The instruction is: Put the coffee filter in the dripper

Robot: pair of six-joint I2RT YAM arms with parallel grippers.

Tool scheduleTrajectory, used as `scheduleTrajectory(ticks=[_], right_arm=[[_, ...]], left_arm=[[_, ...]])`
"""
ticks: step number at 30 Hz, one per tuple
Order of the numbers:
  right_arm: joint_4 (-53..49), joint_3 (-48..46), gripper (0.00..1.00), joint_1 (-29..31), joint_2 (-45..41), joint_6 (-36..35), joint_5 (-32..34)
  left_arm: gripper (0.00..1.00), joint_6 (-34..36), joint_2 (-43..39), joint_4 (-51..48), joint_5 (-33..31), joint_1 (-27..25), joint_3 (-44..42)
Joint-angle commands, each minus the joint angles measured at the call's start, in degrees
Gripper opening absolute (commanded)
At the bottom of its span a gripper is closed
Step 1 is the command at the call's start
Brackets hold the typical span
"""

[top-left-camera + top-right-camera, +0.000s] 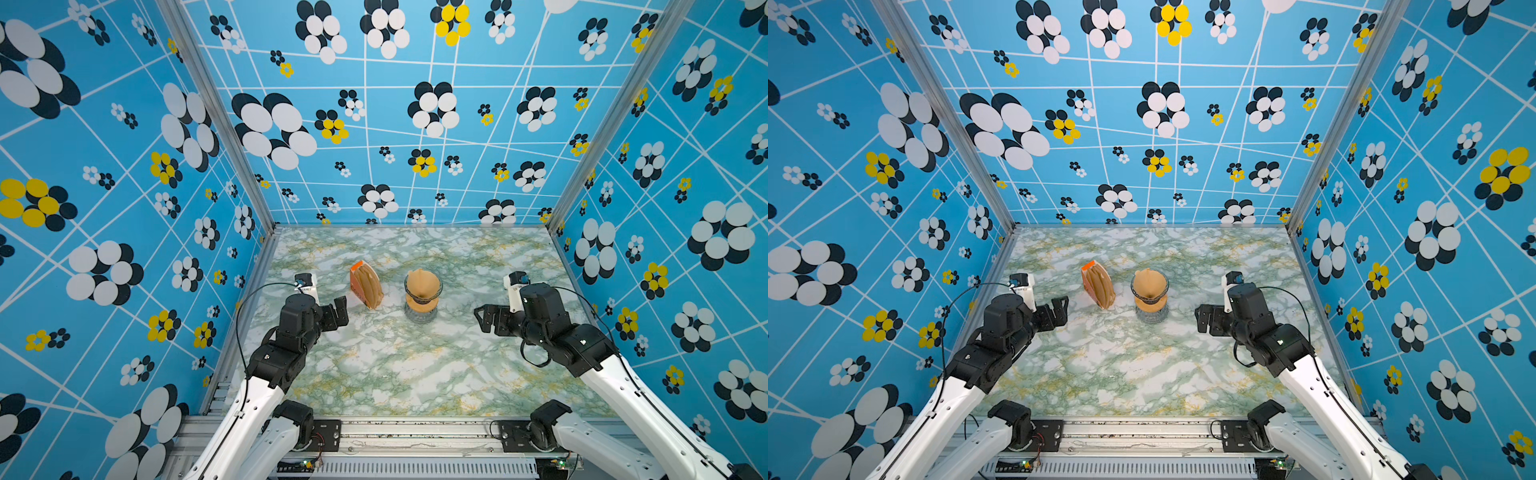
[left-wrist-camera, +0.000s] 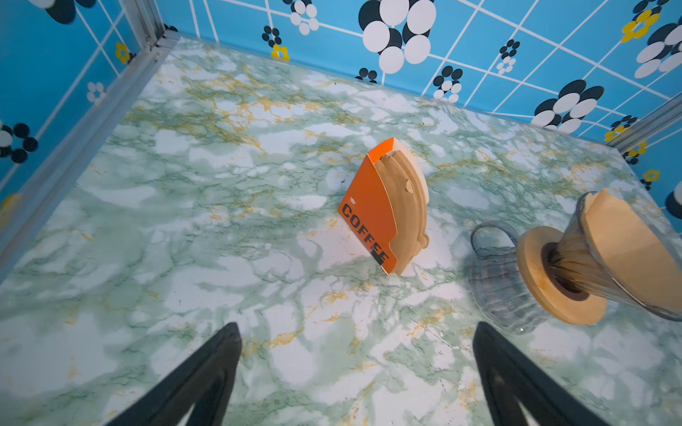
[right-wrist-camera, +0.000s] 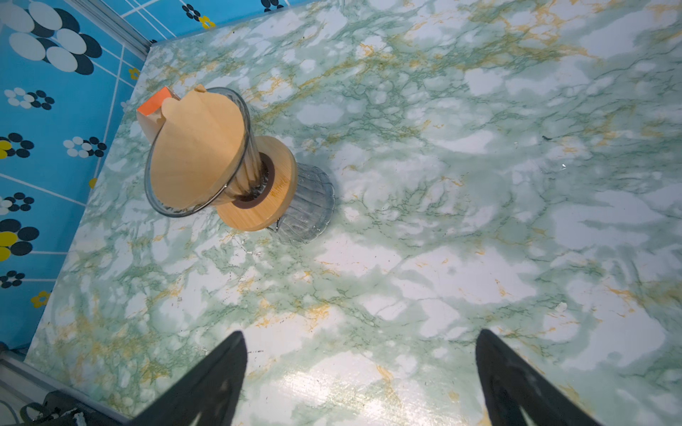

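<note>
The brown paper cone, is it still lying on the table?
No, the coffee filter sits inside the glass dripper, which stands on the wooden ring above the jug.

Matt tan paper filter (image 3: 195, 147), clear ribbed glass dripper (image 3: 240, 110), glossy marbled tabletop (image 3: 443, 221)

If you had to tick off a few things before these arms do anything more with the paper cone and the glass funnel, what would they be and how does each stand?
1. Coffee filter inside the dripper: ok, the paper cone sits in the glass funnel.
2. Filter pressed flat against the glass: cannot tell; a tab of paper rises above the rim.
3. Dripper seated on the wooden ring over the glass jug: ok, stacked upright.
4. Left gripper free: ok, jaws open, nothing held.
5. Right gripper free: ok, jaws open, nothing held, clear of the stack.
6. Orange packet of spare papers out of the way: ok, it stands apart from the jug.
</note>
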Motion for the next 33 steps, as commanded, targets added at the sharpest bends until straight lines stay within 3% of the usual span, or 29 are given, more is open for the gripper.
scheduleTrajectory(ticks=[1, 3, 7, 15, 23, 30, 33], right_arm=[[4.4, -3.3, 0.98, -0.2, -1.8, -0.6, -0.6], [5.3, -4.9, 0.98, -0.2, -2.5, 0.2, 1.3], [5.9, -7.2, 0.98, -0.3, -3.4, 0.4, 4.2], [6.0, -9.6, 0.98, -0.6, -3.3, -0.4, 6.0], [8.2, -11.1, 0.97, -1.7, -1.6, -0.4, 8.1], [9.2, -10.8, 0.98, -2.9, 0.6, 0.7, 11.6], [11.5, -11.6, 0.98, -3.0, 0.9, 1.2, 12.3]], left_arm=[[0.99, 6.7, 2.9, 8.6, -8.9, 1.0, -3.8], [0.99, 11.6, 5.5, 16.4, -7.6, 1.4, -6.9], [0.99, 13.6, 11.0, 26.5, -9.5, 2.2, -10.2], [0.99, 17.9, 13.9, 38.9, -10.9, 2.7, -16.0], [0.99, 19.0, 16.9, 52.7, -6.7, 6.8, -22.1], [0.99, 19.9, 30.2, 72.0, 3.3, 10.9, -24.5], [0.99, 22.2, 32.9, 70.3, 5.1, 11.1, -21.6]])
